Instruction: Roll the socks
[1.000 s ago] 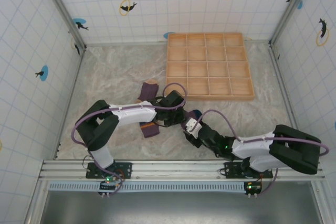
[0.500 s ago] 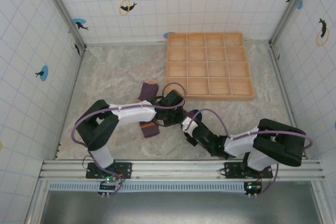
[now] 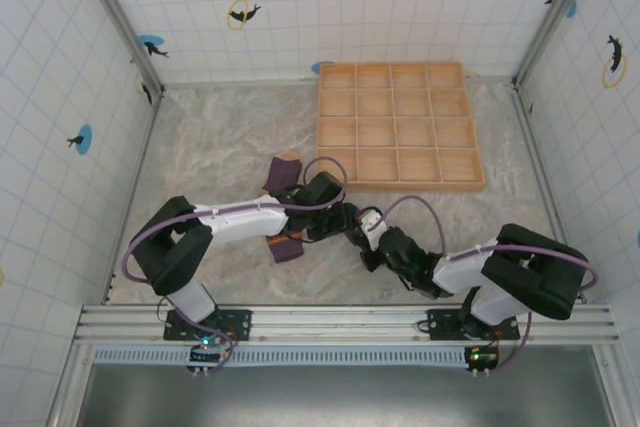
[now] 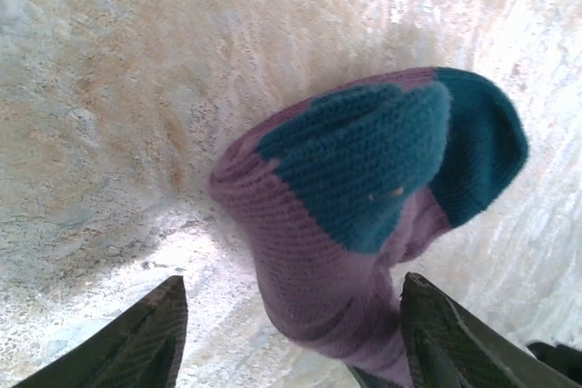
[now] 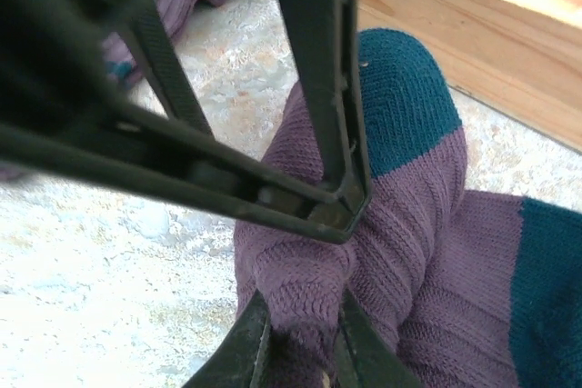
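- Two claws meet at the near middle of the pale marbled worktop (image 3: 220, 137), just in front of the light wooden tray of square compartments (image 3: 400, 185).
- Left claw (image 4: 293, 281): your fingers (image 4: 145, 338) are spread wide apart. The purple knitted sock with teal toe and heel patches (image 4: 364, 179) stands bunched up between them. In the left wrist view its lower fold lies against the right-hand finger, and bare worktop separates it from the other finger.
- Right claw (image 5: 300, 315): your fingers (image 5: 245, 352) are pressed together on a raised fold of the same sock. The purple fabric puckers at the pinch.
- In the right wrist view, black struts of the left claw cross in front of the sock. Their corner rests on the purple fabric just above the pinch.
- Sock position: it lies on the worktop near the tray's front wall (image 5: 455, 34). One teal end points toward that wall, with a strip of worktop between them.
- From the top camera, you see both claws just beside each other, left (image 3: 347, 219) and right (image 3: 366, 235).
- One further sock lies to the left of the claws. The purple sock's tan toe (image 3: 283, 172) is on the far side of the left arm. Its orange stripe (image 3: 287, 247) is on the near side.
- You can tell from this view that it is not rolled.
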